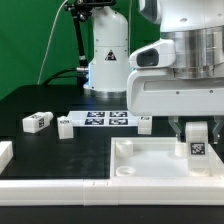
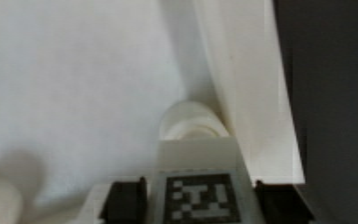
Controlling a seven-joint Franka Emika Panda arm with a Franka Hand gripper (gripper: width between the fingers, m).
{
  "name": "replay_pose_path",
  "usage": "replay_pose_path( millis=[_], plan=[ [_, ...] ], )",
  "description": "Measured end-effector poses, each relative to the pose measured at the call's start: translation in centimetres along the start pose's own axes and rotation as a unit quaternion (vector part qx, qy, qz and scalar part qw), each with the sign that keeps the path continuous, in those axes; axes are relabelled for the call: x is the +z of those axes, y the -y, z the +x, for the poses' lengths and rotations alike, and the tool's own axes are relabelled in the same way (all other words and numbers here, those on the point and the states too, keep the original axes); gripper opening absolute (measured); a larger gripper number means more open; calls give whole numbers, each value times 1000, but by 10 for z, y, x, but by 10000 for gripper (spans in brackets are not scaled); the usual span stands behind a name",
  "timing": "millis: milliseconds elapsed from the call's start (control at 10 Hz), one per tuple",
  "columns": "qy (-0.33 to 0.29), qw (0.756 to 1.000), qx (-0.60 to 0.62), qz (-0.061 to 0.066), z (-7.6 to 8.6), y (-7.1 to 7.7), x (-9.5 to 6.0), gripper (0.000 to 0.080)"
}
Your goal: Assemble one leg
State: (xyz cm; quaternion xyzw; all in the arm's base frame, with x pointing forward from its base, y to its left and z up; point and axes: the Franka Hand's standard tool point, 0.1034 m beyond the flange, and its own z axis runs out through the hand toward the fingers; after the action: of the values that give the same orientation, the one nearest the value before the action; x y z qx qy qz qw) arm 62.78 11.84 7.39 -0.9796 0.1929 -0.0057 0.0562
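Two fingers [image 1: 180, 129] pinch the leg [image 1: 197, 143] by its sides, with its tag facing front. The leg stands upright over the tray [image 1: 150, 172], near the tray's right rim. I cannot tell if it touches the tray floor. From the wrist, the leg [image 2: 197, 195] is close to a round socket [image 2: 197, 122] in the tray. Behind the tray, on the black worktop [image 1: 40, 100], lie the marker board [image 1: 106, 120] and some small blocks [image 1: 37, 122].
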Motion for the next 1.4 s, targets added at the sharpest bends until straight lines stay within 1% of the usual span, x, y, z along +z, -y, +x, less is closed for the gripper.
replay_pose_path(
  millis=[200,400,500,600,700,800,900,1000,1100,1200,1300,1400],
  plan=[
    [6,993,119,6,-5,5,2,292],
    [8,972,234,19,-7,9,3,292],
    [9,955,295,22,-8,12,3,292],
    [9,940,339,21,-10,15,3,292],
    [11,932,362,22,-10,16,4,292],
    [17,915,402,26,-11,18,4,292],
    [20,907,419,27,-12,19,4,293],
    [19,916,399,27,-12,19,4,293],
    [19,921,387,28,-12,19,5,484],
    [19,921,387,27,-13,19,5,612],
    [18,946,322,26,-10,16,5,638],
    [18,968,249,26,-9,15,6,638]
  ],
)
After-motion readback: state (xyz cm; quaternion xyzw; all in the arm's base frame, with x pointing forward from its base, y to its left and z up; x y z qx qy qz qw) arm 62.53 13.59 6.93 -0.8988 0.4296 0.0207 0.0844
